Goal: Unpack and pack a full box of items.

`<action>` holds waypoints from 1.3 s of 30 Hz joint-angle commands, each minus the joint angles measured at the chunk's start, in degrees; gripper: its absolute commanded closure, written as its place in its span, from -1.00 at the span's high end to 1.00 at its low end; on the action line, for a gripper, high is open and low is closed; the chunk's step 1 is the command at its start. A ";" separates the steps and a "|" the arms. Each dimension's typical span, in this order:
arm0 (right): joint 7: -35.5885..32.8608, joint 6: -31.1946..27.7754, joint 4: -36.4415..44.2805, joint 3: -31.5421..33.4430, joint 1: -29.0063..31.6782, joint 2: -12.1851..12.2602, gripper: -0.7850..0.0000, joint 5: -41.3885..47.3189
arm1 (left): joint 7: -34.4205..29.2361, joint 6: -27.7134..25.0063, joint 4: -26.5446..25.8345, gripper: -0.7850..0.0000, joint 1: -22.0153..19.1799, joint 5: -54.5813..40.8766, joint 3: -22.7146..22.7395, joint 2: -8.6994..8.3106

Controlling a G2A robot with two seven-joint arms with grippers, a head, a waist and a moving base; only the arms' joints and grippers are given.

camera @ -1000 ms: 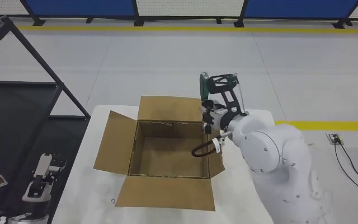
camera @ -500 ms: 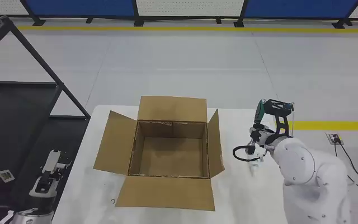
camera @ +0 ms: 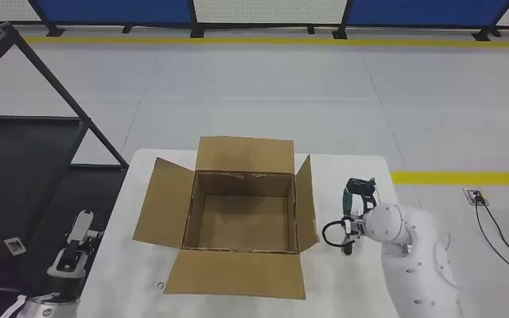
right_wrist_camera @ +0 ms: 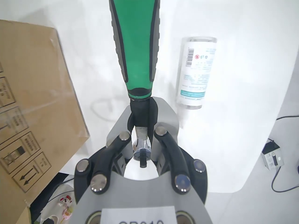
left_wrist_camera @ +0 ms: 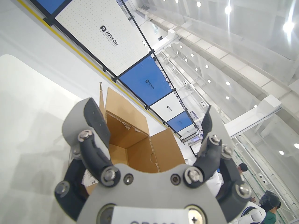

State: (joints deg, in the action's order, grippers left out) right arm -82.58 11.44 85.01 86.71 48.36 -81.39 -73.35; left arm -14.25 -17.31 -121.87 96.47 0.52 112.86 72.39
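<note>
An open cardboard box [camera: 242, 211] stands on the white table [camera: 342, 278] with all flaps spread; its inside looks bare. My right gripper [right_wrist_camera: 143, 117] is shut on the neck of a green-handled ratchet tool [right_wrist_camera: 135, 36], low over the table just right of the box [right_wrist_camera: 35, 94]. From above, the tool [camera: 354, 195] and right gripper [camera: 350, 216] sit beside the right flap. My left gripper [left_wrist_camera: 150, 110] is open with nothing in it, off the table's left edge [camera: 78, 234], pointing up toward the box [left_wrist_camera: 140, 138].
A clear bottle with a white label [right_wrist_camera: 196, 73] lies on its side on the table, right beside the tool's handle. A black frame [camera: 56, 87] stands to the left of the table. A small grey device with a cable [right_wrist_camera: 272, 156] lies on the floor.
My right arm carried the green-handled tool from above the box's back right corner out to the right, then down beside the right flap. The left gripper shifted only slightly.
</note>
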 commanded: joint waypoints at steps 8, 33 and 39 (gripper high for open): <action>2.87 0.14 -12.72 -2.62 -4.38 -0.06 -0.96 -0.22 | 0.73 -0.19 -0.82 1.00 1.14 0.24 0.27 0.05; 8.92 -0.23 11.12 1.54 3.48 1.29 -0.06 6.93 | 0.77 -2.68 -2.63 1.00 2.92 7.00 -0.70 -0.03; 13.32 -1.58 21.89 0.63 6.97 1.29 0.71 11.80 | 0.40 -3.48 -2.90 1.00 3.24 8.93 -1.51 -0.08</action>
State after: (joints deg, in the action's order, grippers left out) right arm -70.12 9.80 105.69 87.36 55.12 -80.08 -62.34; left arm -13.51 -20.42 -124.57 99.57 9.18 111.44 72.34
